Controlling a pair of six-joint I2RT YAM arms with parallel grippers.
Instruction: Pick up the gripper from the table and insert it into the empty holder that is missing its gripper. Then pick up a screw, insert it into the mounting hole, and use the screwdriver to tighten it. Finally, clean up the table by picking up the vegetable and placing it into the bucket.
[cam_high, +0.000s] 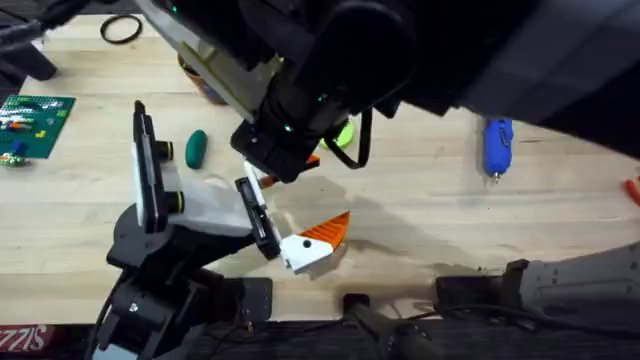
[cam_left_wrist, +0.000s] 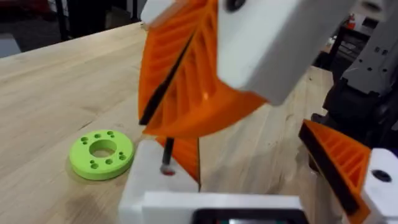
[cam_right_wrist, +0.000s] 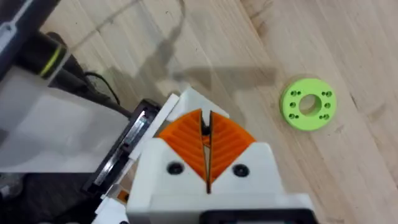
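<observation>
My right gripper (cam_right_wrist: 206, 146) reaches across the middle and is shut on a thin dark screw (cam_right_wrist: 205, 126). In the left wrist view its orange pads (cam_left_wrist: 186, 81) hold the screw (cam_left_wrist: 168, 152) upright, tip down on a white finger piece (cam_left_wrist: 155, 183) at my left arm's end. My left gripper (cam_high: 318, 200) is open, its other orange finger (cam_left_wrist: 336, 162) well apart. The blue screwdriver (cam_high: 497, 145) lies at the right. The dark green vegetable (cam_high: 195, 147) lies left of centre. The bucket (cam_high: 197, 80) sits behind it, mostly covered by the right arm.
A lime green disc with holes (cam_right_wrist: 308, 102) lies on the wood beside the grippers. A green circuit board (cam_high: 35, 120) sits at the left edge and a black ring (cam_high: 120, 30) at the far left. The right arm's dark bulk covers the upper middle of the overhead view.
</observation>
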